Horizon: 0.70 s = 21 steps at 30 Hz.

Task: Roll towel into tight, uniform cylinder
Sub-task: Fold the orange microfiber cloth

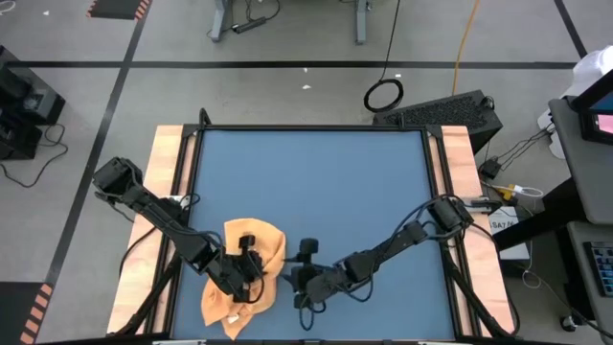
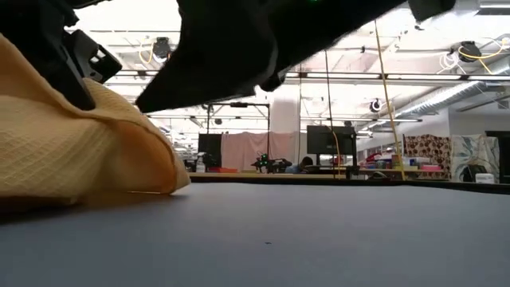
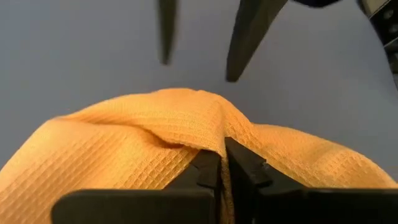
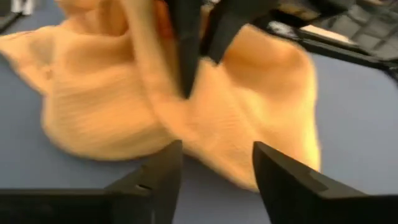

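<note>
Towel (image 1: 251, 268) bunched on table (image 1: 316, 182)

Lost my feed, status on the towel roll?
Left gripper shut on towel, a fold pinched. Right gripper open beside it, empty. Towel bunched, not rolled.

even overhead light, ceiling glare in low view, motion-blurred right wrist view

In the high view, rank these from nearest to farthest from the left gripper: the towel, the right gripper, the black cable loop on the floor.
1. towel: pinched in the shut left gripper, near the table's front-left.
2. right gripper: open, just off the towel's right edge.
3. black cable loop: on the floor beyond the table's far edge.
</note>
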Each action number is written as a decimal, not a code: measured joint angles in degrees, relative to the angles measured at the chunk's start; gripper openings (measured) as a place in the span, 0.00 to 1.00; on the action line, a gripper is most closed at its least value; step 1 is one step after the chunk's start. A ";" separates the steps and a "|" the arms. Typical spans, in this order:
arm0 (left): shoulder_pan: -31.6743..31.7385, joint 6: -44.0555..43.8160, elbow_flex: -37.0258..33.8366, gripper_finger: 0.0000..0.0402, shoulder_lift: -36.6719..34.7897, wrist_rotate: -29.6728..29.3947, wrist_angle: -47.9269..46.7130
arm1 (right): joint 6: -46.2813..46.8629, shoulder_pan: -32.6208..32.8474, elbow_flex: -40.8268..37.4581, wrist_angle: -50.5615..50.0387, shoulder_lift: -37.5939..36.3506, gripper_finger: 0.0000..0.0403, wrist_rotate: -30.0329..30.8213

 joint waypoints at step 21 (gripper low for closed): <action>0.85 3.53 0.00 0.06 0.00 -1.36 4.52 | -5.94 -1.37 0.25 -4.88 -0.20 0.04 7.06</action>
